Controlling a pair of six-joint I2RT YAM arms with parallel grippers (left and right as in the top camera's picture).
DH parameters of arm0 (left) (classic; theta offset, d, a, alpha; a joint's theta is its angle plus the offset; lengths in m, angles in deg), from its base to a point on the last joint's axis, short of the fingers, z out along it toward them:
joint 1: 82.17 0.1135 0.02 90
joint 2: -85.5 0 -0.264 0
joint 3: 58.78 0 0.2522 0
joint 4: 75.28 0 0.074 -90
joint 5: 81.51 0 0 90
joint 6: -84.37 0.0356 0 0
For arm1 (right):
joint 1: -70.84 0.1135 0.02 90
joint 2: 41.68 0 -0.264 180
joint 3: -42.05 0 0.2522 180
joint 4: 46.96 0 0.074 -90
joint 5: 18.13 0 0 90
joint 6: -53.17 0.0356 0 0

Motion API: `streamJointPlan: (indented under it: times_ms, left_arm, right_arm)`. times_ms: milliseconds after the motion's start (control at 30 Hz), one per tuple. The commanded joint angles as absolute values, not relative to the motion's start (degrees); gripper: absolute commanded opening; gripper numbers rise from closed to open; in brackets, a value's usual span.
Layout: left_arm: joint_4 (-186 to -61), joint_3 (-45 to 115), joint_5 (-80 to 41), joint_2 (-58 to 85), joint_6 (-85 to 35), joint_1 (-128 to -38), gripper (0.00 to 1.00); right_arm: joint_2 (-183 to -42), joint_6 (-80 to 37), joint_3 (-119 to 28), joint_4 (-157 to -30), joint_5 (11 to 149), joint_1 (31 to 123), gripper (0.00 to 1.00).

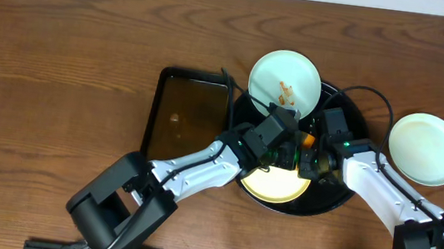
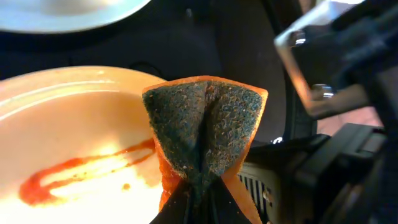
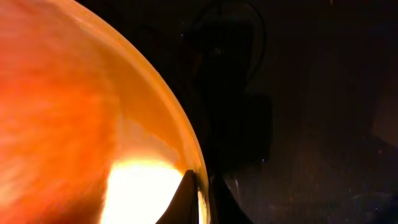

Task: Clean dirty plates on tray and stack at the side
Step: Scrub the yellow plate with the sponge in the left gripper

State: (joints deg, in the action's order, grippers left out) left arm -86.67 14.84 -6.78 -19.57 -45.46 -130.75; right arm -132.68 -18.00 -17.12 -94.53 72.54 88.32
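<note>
**A:** Which step are we on?

**B:** Scrubbing. Our left gripper [image 2: 200, 202] is clamped on a folded orange sponge [image 2: 202, 127], scouring face outward. It hangs over the cream-yellow plate [image 2: 68, 118], which lies low in the middle of the black tray [image 1: 323, 205].

**A:** And our right?

**B:** Our right gripper [image 3: 198, 198] pinches that plate's rim, a finger on each side, and seems to steady it.

**A:** What next?

**B:** We judge the sponge must press down and sweep left along the red sauce streak [image 2: 81, 171]. The smeared mint plate [image 1: 284, 81] at the tray's upper edge is not yet wiped. A clean-looking mint plate [image 1: 425, 148] sits on the wood tabletop [image 1: 64, 39] at right.
</note>
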Motion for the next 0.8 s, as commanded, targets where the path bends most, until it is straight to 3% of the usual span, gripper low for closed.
streamJointPlan:
  times_ms: [0, 500, 767]
  left_arm:
    - [-86.3, 14.7, -8.3, -21.1, -49.2, -130.8, 0.08]
    - [-85.2, 14.7, -9.2, -26.3, -50.8, -130.8, 0.08]
    - [-93.2, 14.8, -1.3, -26.8, -50.3, -128.9, 0.07]
  right_arm:
    - [-133.8, -18.9, -16.3, -94.8, 70.6, 88.1, 0.01]
    - [-133.8, -18.9, -16.3, -95.2, 70.9, 88.1, 0.01]
    - [-133.8, -18.9, -16.3, -95.3, 70.8, 88.0, 0.01]
